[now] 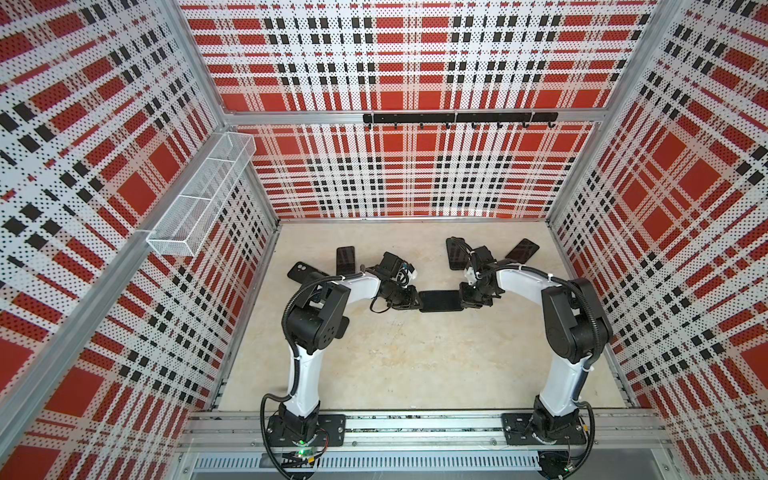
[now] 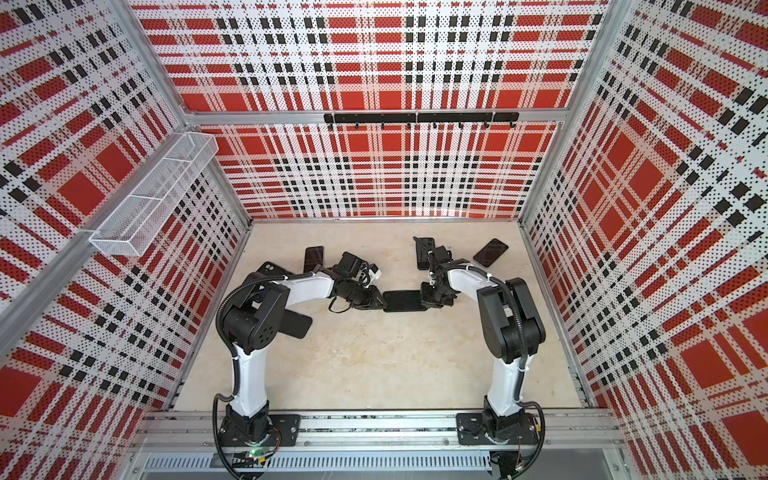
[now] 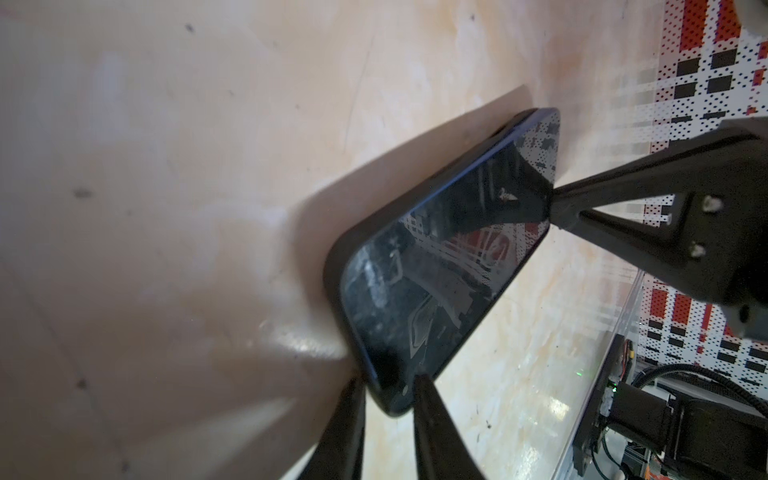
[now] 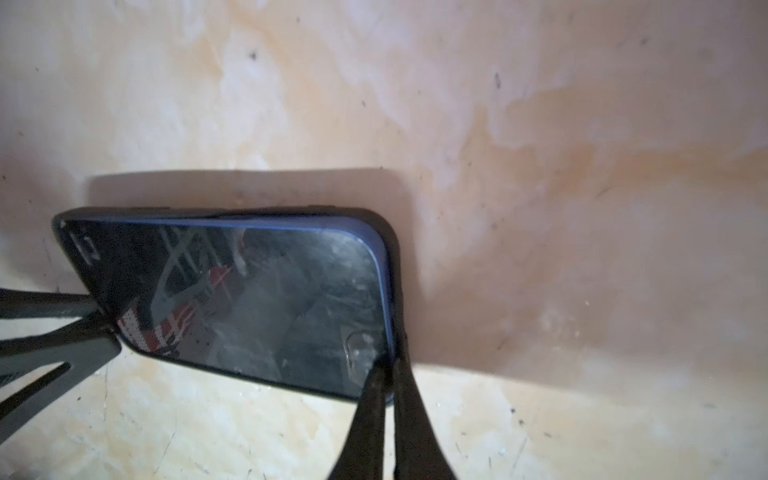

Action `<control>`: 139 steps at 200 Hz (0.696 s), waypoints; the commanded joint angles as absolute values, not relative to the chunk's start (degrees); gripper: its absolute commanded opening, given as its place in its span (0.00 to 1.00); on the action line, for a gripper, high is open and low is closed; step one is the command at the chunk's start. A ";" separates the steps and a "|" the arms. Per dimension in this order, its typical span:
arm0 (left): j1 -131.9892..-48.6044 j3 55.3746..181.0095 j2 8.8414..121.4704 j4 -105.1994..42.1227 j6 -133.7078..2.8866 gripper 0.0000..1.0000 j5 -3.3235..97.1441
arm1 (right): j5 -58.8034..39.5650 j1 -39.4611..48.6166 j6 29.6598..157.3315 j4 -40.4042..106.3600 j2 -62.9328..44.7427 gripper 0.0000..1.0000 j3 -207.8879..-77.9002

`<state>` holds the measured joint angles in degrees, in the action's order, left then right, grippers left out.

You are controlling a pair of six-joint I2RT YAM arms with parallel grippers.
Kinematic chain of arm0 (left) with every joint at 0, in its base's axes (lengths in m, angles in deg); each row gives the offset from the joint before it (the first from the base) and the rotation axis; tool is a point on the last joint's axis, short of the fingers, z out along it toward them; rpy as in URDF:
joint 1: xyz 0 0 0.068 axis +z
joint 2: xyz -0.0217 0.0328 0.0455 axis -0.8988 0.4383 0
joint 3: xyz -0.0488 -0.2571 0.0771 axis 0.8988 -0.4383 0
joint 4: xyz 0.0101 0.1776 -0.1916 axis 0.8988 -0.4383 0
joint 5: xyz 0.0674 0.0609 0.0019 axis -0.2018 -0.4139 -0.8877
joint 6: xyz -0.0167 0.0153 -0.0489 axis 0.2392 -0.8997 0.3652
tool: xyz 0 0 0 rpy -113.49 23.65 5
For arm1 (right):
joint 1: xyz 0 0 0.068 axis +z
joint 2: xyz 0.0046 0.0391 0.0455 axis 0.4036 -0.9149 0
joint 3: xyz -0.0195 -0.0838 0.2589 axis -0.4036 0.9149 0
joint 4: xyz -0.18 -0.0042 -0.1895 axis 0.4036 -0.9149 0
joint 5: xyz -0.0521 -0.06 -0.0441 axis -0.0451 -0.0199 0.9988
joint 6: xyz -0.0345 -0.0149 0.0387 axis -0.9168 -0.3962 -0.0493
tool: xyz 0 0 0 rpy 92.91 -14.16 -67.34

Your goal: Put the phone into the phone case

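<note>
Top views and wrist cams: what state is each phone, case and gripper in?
phone: screen up, in the phone case, blue edge visible at the rim.
phone case: around the phone, gripped at the right end.
left gripper: closing on phone case.
right gripper: shut on phone case rim.
back-left phone: lying flat, untouched.
back-right phone: lying flat, untouched.

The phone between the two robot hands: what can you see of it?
The phone has a shiny, smudged screen facing up and a blue edge. A black phone case wraps its rim. It stretches sideways between the arms; the left gripper is closing on one short end, the right gripper pinches the other. Its shadow suggests it is held above the table.
</note>
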<state>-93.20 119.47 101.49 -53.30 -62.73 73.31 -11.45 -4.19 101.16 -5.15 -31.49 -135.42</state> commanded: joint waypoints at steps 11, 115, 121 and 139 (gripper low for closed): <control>-94.24 118.53 104.50 -54.65 -63.03 0.25 72.52 | -11.54 2.71 101.92 -2.27 -52.23 0.09 -126.59; -92.57 117.68 101.08 -52.58 -62.22 0.26 66.61 | -2.23 -4.75 92.26 -25.67 -29.26 0.27 -155.30; -92.53 116.88 100.53 -51.23 -61.48 0.26 66.23 | -2.59 -5.20 91.03 -25.62 -29.58 0.27 -156.19; -92.52 115.80 99.66 -49.08 -61.17 0.26 64.54 | -3.07 -5.35 87.94 -25.36 -31.27 0.27 -158.71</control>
